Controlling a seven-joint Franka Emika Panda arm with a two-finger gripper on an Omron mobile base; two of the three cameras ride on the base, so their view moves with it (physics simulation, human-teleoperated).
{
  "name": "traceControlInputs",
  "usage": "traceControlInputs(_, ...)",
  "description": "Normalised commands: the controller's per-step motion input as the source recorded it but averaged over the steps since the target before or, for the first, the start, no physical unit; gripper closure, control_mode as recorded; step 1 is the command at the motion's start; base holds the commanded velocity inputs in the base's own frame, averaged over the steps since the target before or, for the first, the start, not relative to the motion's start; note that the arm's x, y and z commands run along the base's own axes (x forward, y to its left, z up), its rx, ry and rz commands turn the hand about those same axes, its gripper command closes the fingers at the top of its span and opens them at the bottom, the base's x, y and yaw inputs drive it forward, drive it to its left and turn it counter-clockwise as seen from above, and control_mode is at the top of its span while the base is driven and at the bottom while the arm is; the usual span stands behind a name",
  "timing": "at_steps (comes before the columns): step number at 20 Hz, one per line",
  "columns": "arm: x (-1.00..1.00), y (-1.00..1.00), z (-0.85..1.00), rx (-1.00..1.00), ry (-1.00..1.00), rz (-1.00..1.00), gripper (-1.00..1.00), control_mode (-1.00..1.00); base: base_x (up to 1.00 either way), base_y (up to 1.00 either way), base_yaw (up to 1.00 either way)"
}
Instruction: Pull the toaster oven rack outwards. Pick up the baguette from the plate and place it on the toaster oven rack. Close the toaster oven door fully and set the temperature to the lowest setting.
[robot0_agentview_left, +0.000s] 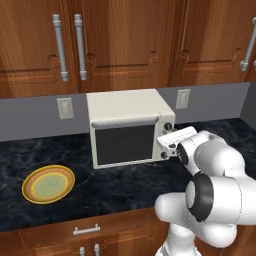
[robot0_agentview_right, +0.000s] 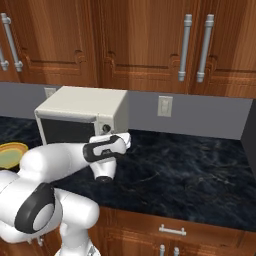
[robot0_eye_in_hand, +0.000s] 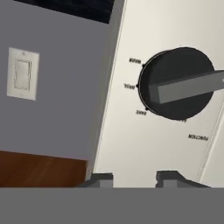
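The plate (robot0_agentview_left: 48, 184) lies flat on the dark marbled desk (robot0_agentview_left: 125, 182), near the desk's front edge toward its left end; its yellow rim, orange ring and pale green centre carry no load. In the right base view the plate (robot0_agentview_right: 10, 154) appears partly, at the left margin, cut off by the robot's arm.

The toaster oven (robot0_agentview_left: 127, 127) stands further right, at the rear edge of the desk against the grey wall. The toaster oven door (robot0_agentview_left: 125, 143) stands upright and shut, with its pale bar handle (robot0_agentview_left: 125, 122) along the top edge. The dark glass hides the interior, so the rack and the baguette cannot be made out.

A white wall switch (robot0_agentview_left: 65, 108) sits on the wall to the left of the oven, and a second one (robot0_agentview_left: 183, 98) to its right.

The claw (robot0_agentview_left: 169, 145) is positioned at the right side of the oven's front, directly at the column of knobs. In the hand view its two fingertips (robot0_eye_in_hand: 101, 179) stand apart, just in front of the cream control panel, below a round dark knob (robot0_eye_in_hand: 177, 83) with a grey bar pointer. The fingertips grip nothing and the knob lies beyond them, so the claw is open. Small printed labels surround the knob.

Wooden cabinets (robot0_agentview_left: 125, 40) with grey bar handles hang above the desk.
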Motion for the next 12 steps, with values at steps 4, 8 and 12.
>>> traceControlInputs(4, 0.38, 0.0, 0.74, -0.04, 0.0, 0.08, 1.0, -1.0, 0.0, 0.0, 0.0)
traceControlInputs(8, 0.41, 0.01, 0.9, -0.1, 0.0, 0.04, 1.0, -1.0, 0.0, 0.0, 0.0)
traceControlInputs(12, 0.49, 0.09, 1.0, -0.15, 0.0, 0.03, 1.0, -1.0, 0.0, 0.0, 0.0)
